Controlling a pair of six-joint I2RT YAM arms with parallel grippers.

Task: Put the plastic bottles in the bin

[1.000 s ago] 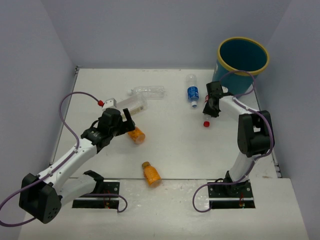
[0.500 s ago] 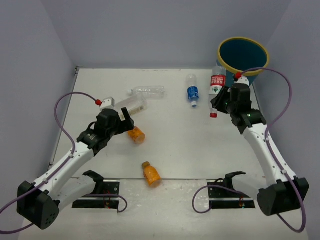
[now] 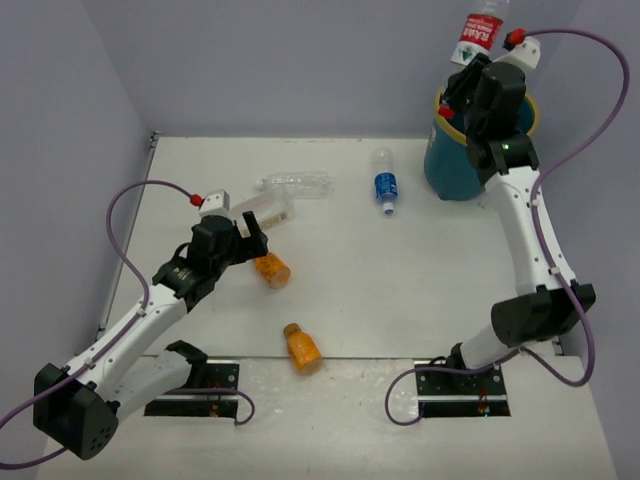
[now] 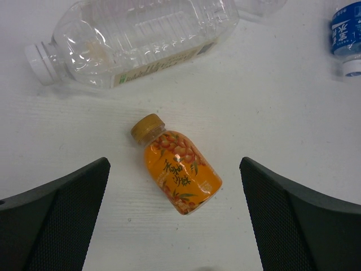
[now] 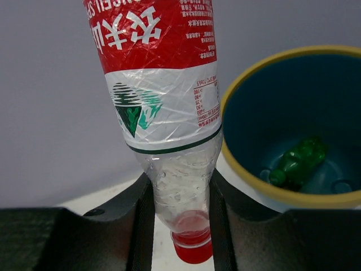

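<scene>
Right wrist view: the right gripper clamps the red-labelled bottle cap-down, just beside the bin, not over it. Best carry it above the opening before letting go. The left gripper hangs spread wide over an orange bottle.

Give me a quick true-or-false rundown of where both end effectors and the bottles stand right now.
1. The right end effector grips the red-labelled bottle cap down. True.
2. The bin has nothing in it. False: a green bottle lies inside.
3. The left end effector is shut on a bottle. False: it is open, and an orange bottle lies on the table between its fingers, apart from both.
4. The blue-labelled bottle lies on the table. True.
5. A second orange bottle lies near the table's front edge. True.
</scene>
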